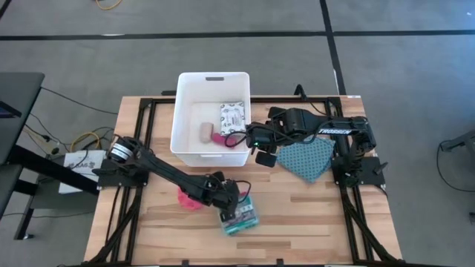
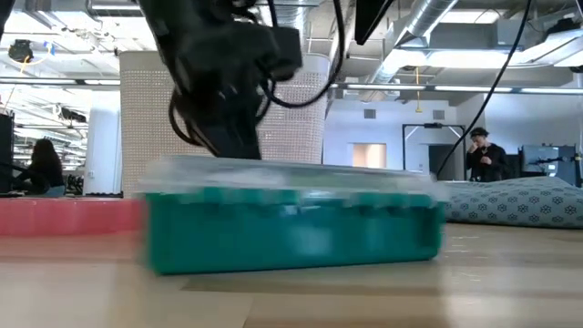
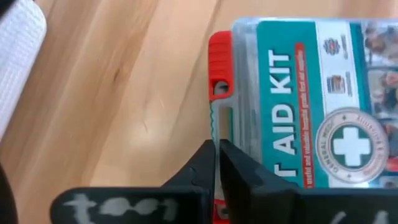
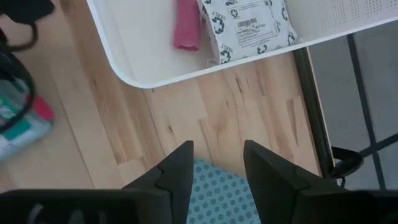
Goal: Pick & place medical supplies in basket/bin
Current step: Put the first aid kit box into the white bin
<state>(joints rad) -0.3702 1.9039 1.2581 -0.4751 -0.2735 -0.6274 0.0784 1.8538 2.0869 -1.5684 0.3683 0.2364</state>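
Observation:
The teal-green first aid kit packet (image 1: 240, 217) lies near the table's near edge and fills the low view (image 2: 291, 228). My left gripper (image 1: 226, 199) is shut at its edge. The pink spiky disc (image 1: 187, 199) sits on the table just left of that gripper. The white tub (image 1: 185, 111) holds the white black-patterned pouch (image 1: 232, 116), the magenta flat piece (image 1: 220, 137) and the beige roll (image 1: 204, 132). My right gripper (image 1: 263, 153) hovers open over the bare table (image 4: 217, 162), between the tub's corner and the teal dotted cloth (image 1: 308, 157), touching nothing. My left gripper is pinched shut on the packet's thin clear rim (image 3: 216, 127), just beside its red latch (image 3: 219, 62). The fingers (image 3: 239, 165) come down from above, at the side facing the table's left. The packet sits flat and level; whether it is on the table or just off it, I cannot tell.
The tub stands at the table's far middle, its handle slot (image 1: 214, 78) at the far end. The teal dotted cloth lies right of the tub, under the right arm. Bare wood shows between the tub and the packet. People are in the room behind (image 2: 478, 150).

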